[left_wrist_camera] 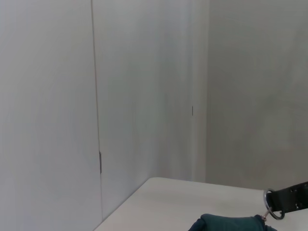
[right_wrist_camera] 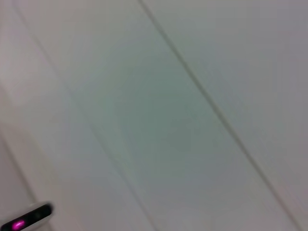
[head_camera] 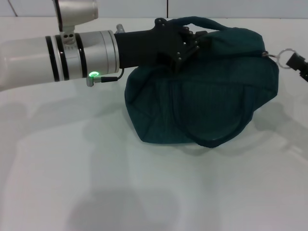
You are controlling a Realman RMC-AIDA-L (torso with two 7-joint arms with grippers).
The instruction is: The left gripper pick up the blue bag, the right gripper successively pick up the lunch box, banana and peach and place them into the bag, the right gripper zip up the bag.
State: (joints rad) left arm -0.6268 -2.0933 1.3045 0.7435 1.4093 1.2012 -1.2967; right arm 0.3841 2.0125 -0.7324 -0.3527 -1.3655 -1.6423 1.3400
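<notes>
White counter (head_camera: 144, 192) carries the blue bag (head_camera: 202, 101), slumped at centre-right, far side. Left tool (head_camera: 190, 43) is clenched on the bag's top edge by the handle. Right tool (head_camera: 297, 62) at the right edge grasps the metal ring zipper pull (head_camera: 286, 54).

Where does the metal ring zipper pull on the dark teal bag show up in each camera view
Head view: the metal ring zipper pull sits at the far right edge, off the right end of the dark teal fabric bag, at the black right gripper.
Left wrist view: the ring is in the bottom right corner, above the bag's top.
Right wrist view: not in it.
Shared landmark: the black right gripper beside the ring.
</notes>
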